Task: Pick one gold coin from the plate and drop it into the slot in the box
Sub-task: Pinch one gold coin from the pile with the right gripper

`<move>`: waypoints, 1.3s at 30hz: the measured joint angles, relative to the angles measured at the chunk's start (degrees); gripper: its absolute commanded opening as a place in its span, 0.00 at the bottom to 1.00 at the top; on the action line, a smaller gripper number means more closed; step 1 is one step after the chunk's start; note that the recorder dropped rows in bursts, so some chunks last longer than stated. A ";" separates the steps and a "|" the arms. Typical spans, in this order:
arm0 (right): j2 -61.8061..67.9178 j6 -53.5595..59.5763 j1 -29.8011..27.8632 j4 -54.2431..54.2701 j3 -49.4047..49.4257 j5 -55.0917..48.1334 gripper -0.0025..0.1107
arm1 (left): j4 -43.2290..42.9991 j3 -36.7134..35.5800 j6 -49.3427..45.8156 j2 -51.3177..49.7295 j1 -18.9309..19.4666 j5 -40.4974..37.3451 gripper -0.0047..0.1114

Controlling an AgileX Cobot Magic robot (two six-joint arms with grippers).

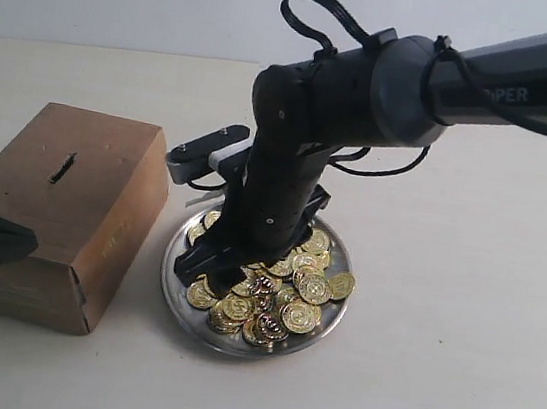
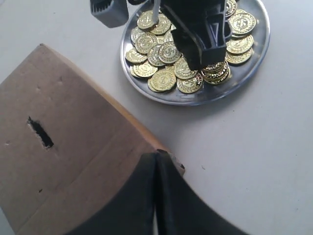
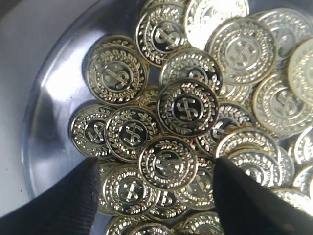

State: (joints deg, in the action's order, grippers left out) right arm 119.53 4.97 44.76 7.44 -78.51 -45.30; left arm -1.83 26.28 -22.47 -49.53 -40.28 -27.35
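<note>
The silver-grey plate [image 1: 170,270] holds a heap of gold coins [image 1: 294,296]. My right gripper [image 1: 207,264] is down among the coins at the plate's left side. In the right wrist view it [image 3: 156,165] is open, and its dark fingers [image 3: 73,196] straddle several overlapping gold coins. The brown cardboard box [image 1: 61,207] stands left of the plate, its dark slot [image 1: 62,168] on the top face. My left gripper [image 2: 156,164] is shut and empty, hovering over the box's near corner.
The box [image 2: 73,147] and plate [image 2: 195,98] stand close together with a narrow strip of table between them. The right arm [image 1: 370,86] reaches in from the upper right above the plate. A pale tabletop [image 1: 460,320] surrounds both.
</note>
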 measured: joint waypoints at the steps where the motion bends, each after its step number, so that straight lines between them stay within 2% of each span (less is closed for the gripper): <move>1: 0.85 0.00 0.00 0.36 0.00 0.00 0.56 | 0.00 0.00 0.00 0.00 0.00 0.00 0.04; 4: 1.34 0.00 0.00 1.06 0.00 0.23 0.52 | 0.00 0.00 0.00 0.00 0.00 0.00 0.04; 23: 2.70 -0.24 0.00 2.05 -0.50 1.45 0.51 | 0.00 0.00 0.00 0.00 0.00 0.11 0.04; 30: 2.82 -4.44 0.00 -2.61 -0.59 2.06 0.49 | 0.00 0.00 0.00 0.00 0.00 0.11 0.04; 39: 2.82 -4.97 0.00 -3.25 -0.59 2.44 0.49 | 0.00 0.00 -0.11 0.00 0.00 0.11 0.04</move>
State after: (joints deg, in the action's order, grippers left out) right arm 122.36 0.00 44.76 4.19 -79.10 -42.86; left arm -1.83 26.28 -22.59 -49.53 -40.28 -27.24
